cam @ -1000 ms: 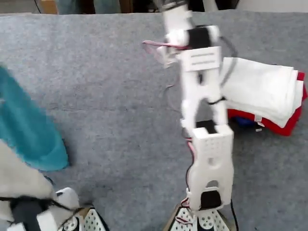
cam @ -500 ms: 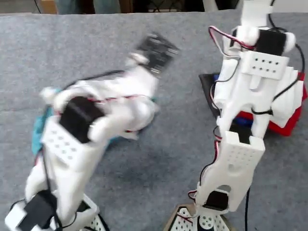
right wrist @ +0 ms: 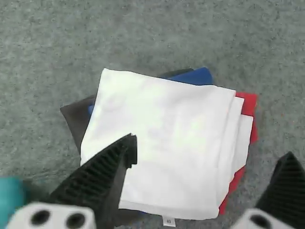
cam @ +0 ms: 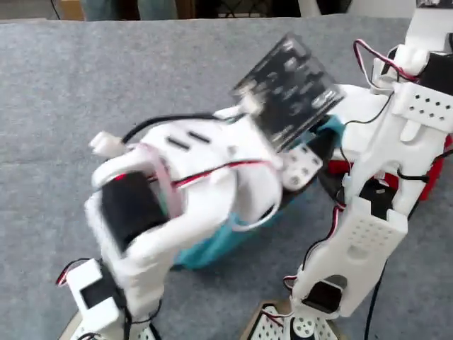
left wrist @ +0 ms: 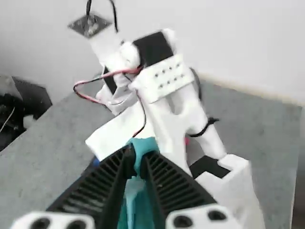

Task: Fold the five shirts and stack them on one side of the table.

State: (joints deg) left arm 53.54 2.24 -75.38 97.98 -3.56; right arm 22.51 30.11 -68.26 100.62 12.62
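So at this point the left gripper (left wrist: 135, 153) had its black ribbed fingers pinched tight on a bunched-up teal fabric shirt (left wrist: 132, 200). From the high view, the teal shirt (cam: 212, 248) ran out from under the white left arm (cam: 184, 191), with its far end just beside the stack on the right side of the grey felt table cover (cam: 85, 85).

The right gripper (right wrist: 208, 151) was spread wide with nothing in it, hanging directly over that stack. A folded white shirt (right wrist: 162, 148) was on top, a red one (right wrist: 248, 124) peeked out underneath, then a blue edge (right wrist: 195, 75) and a dark, blackish layer (right wrist: 71, 119) at the bottom. The stack looked pretty tidy, with the corners a bit offset.
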